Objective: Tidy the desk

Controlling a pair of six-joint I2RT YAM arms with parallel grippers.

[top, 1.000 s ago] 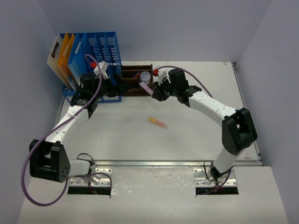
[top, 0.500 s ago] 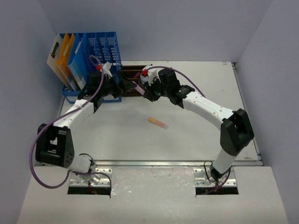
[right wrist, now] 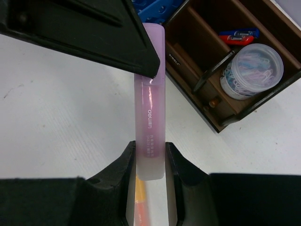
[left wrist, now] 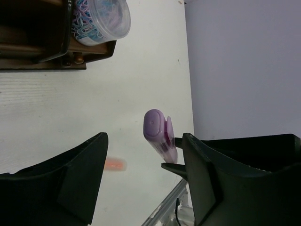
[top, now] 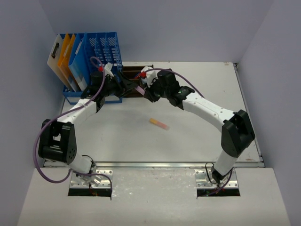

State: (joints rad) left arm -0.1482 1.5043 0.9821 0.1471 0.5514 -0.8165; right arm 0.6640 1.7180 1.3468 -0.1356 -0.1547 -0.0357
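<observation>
One purple highlighter (right wrist: 149,117) clamped end-on in right gripper (right wrist: 150,162), frame centre, left gripper (left wrist: 143,141) jaws apart astride its far end, orange highlighter (top: 159,124) lying flat mid-desk (top: 117,136).

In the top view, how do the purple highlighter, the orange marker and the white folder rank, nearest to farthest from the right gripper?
1. purple highlighter: held in the right gripper.
2. orange marker: on the desk, toward the bases.
3. white folder: left end of the blue rack.
</observation>
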